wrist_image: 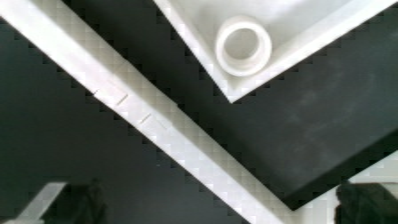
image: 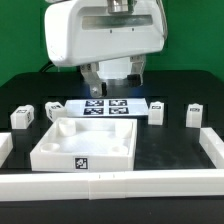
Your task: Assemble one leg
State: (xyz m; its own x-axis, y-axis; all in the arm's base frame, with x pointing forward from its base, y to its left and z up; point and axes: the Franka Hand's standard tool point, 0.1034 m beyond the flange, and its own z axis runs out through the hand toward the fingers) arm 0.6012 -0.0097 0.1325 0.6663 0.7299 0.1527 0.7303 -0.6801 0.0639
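Note:
Several legs stand on the dark table in the exterior view: two at the left and two at the right, each a small white block with a marker tag. The large white tray-like piece lies in the middle. My gripper hangs in front of it, high above the front wall, apart from every leg. In the wrist view the gripper is open and empty, with dark fingers at both sides. One corner socket of the tray shows there. No leg shows in the wrist view.
A low white wall borders the work area at the front, the exterior view's left and right. In the wrist view a white V-shaped edge runs under the gripper over the dark table.

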